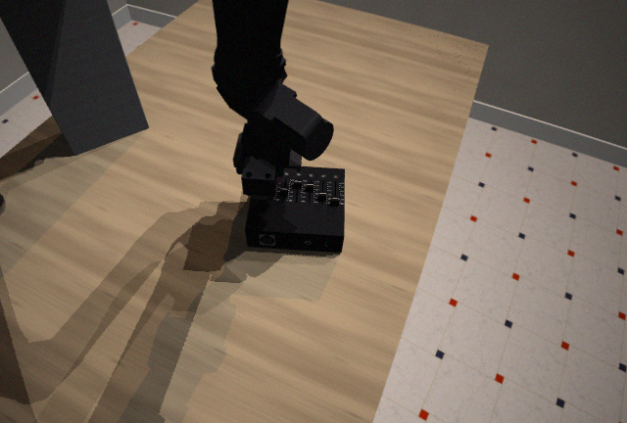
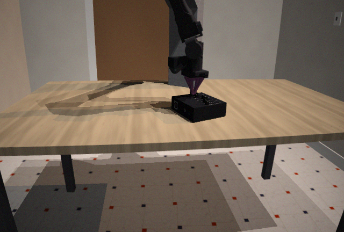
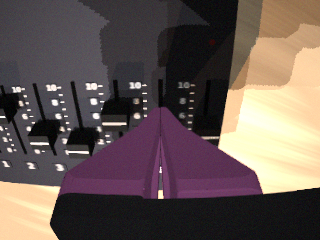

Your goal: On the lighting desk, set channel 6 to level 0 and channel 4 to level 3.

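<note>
The black lighting desk (image 1: 313,220) (image 2: 209,113) (image 3: 50,40) stands level on the table. The channel 4 fader (image 3: 81,142) (image 1: 297,184) shows uncovered in the wrist view, its line low on the scale, roughly level 1. My gripper (image 2: 193,94) (image 3: 160,118) is shut and empty. Its purple tips are low at the channel 6 slot (image 3: 160,90), whose high end shows bare beyond them. The channel 6 cap is hidden in the wrist view by the fingers, so its level and any contact cannot be told. In the top view the arm hides that part of the desk.
The channel 5 fader (image 3: 115,120) and channel 7 fader (image 3: 207,134) stand either side of the fingers, partly covered or close to them. The channel 3 fader (image 3: 43,135) and channel 2 fader (image 3: 6,114) are farther left. A tall grey column (image 1: 96,69) rises at the table's far left.
</note>
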Controlling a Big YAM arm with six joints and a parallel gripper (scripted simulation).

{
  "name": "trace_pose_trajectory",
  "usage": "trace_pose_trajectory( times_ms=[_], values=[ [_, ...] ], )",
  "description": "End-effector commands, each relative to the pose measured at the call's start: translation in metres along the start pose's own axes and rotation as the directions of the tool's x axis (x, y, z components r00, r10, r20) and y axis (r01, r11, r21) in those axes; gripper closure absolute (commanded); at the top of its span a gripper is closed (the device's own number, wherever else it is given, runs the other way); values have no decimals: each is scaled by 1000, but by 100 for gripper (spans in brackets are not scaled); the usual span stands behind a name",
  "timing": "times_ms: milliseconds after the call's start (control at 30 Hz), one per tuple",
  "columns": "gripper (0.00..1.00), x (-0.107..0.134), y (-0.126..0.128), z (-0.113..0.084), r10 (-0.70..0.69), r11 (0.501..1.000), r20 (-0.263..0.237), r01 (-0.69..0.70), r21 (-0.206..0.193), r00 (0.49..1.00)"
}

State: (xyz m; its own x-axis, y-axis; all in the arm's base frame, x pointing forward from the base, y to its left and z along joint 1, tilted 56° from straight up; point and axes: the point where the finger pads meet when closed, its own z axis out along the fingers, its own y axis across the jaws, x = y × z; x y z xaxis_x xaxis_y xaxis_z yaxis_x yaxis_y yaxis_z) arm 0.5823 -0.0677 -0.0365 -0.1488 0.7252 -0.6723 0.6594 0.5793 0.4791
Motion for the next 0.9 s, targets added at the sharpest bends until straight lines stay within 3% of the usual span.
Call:
trace_pose_trajectory(
  times_ms=[0,867],
  values=[
    [100,19,-2,-5,-4,1000,-20,4,-4,1000],
    [100,35,-8,-7,-9,1000,-27,9,5,1000]
  ],
)
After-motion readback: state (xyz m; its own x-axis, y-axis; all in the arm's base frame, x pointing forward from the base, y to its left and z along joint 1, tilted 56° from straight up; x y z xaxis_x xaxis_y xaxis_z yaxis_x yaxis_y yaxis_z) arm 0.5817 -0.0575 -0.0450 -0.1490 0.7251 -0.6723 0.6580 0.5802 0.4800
